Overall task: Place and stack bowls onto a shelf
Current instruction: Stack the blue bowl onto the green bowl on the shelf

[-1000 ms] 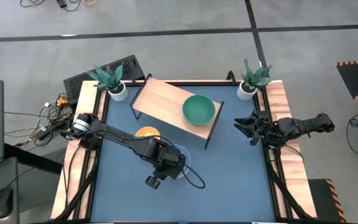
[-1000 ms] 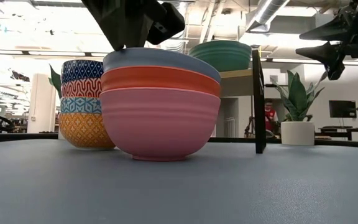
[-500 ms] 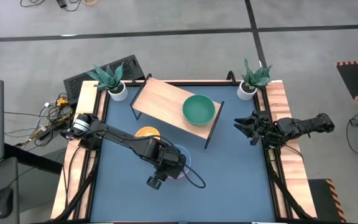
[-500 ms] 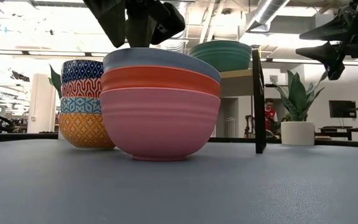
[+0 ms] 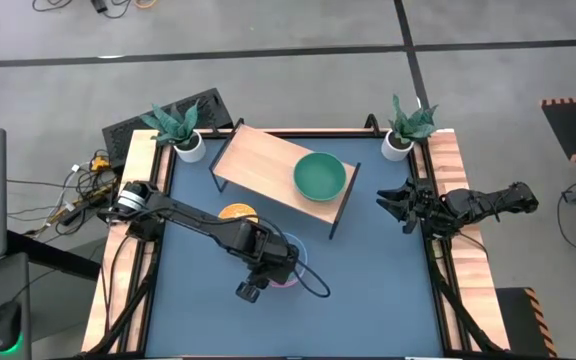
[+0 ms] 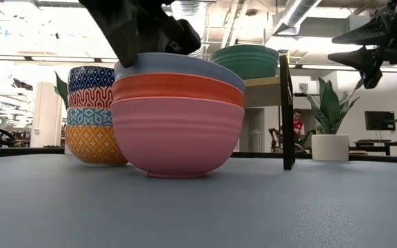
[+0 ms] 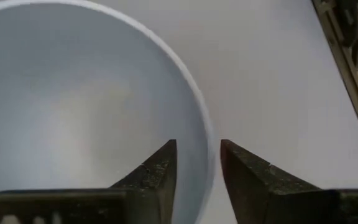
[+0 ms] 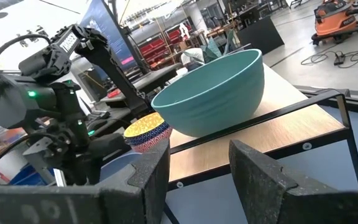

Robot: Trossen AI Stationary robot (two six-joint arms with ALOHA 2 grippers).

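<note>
Three large bowls are nested on the table: blue-grey bowl (image 6: 178, 69) on top, orange-red (image 6: 178, 88) in the middle, pink (image 6: 178, 134) below. My left gripper (image 7: 199, 155) is open and hangs over this stack (image 5: 296, 252), pointing down. One finger is inside the blue-grey bowl's rim (image 7: 194, 124) and one outside, with gaps showing. A stack of small patterned bowls (image 5: 236, 212) stands on the table beside it. A green bowl (image 5: 319, 176) rests on the wooden shelf (image 5: 258, 160). My right gripper (image 5: 386, 203) waits open at the table's right edge.
Two white pots with green plants (image 5: 178, 125) (image 5: 408, 125) stand at the far corners. The shelf's black leg (image 6: 288, 110) stands right of the nested bowls. Bare board remains on the shelf's left half. Wooden rails run along the table's sides (image 5: 448, 165).
My left gripper has come down onto the nested stack; its fingers now reach the top bowl's rim level, where before they hung just above it. The bowls have stayed in place.
</note>
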